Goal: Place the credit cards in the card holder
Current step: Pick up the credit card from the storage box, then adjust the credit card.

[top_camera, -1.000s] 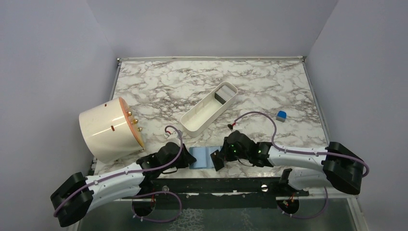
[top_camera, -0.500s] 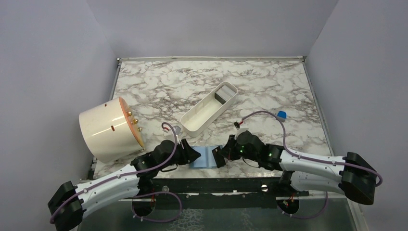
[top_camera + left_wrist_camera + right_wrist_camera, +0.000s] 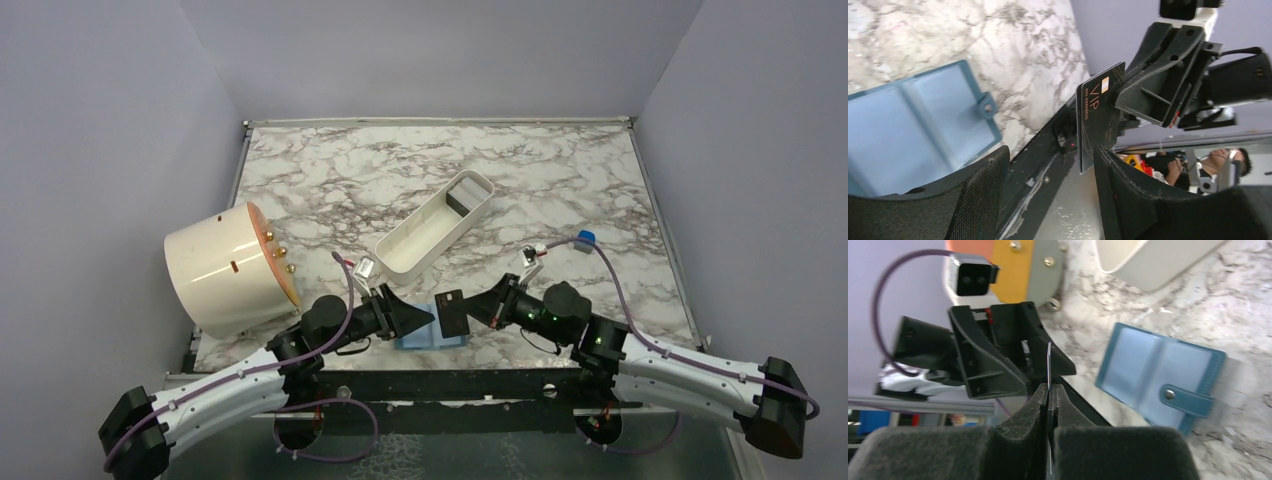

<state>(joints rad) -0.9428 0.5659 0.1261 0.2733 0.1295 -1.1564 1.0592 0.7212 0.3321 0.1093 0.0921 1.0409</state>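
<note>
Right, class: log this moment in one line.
right tool: shut on black plastic card | left tool: open | teal folding card holder: open

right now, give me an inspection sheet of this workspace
surface: marble table, black rail along its near edge
job's things: holder lies open and flat by the near edge; black card is held off the table, not yet in a pocket; what look like grey cards stand at the far end of the tray
clutter: cream drum on its side at left; blue cube at right
grippers: right fingers shut on the black card; left fingers open, facing it
cables: purple cables loop over both wrists
surroundings: grey walls on three sides; person beyond the near edge
</note>
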